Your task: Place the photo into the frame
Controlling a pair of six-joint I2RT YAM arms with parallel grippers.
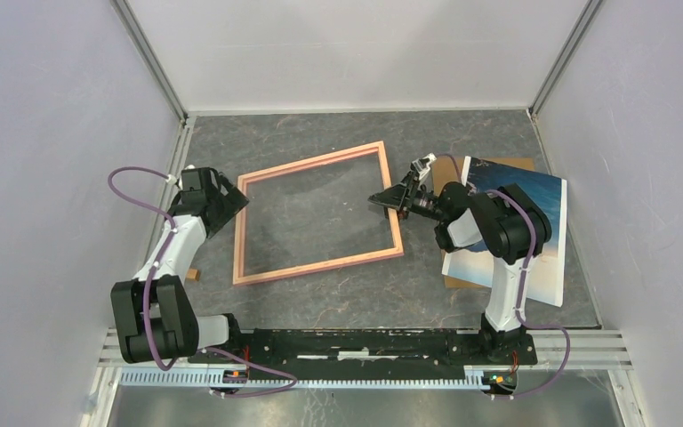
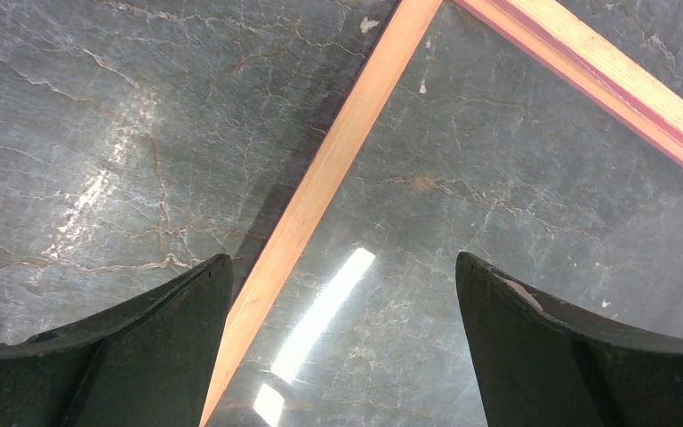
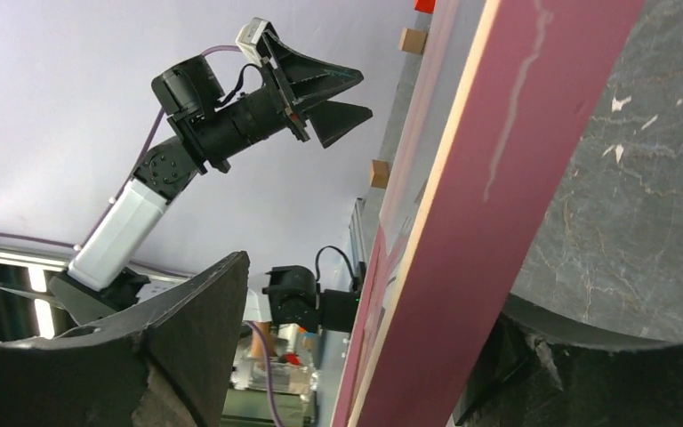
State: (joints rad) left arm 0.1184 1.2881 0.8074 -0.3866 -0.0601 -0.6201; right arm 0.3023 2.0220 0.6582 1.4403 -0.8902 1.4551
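Spread wide, my left gripper [image 2: 338, 267] hovers above the frame's left rail, and my right gripper [image 3: 373, 294] straddles the right rail.

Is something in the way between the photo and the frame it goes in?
Nothing lies on the table between the photo and the frame. But the right arm hangs over the photo's left part, and the right hand straddles the frame's right rail, the side nearest the photo.
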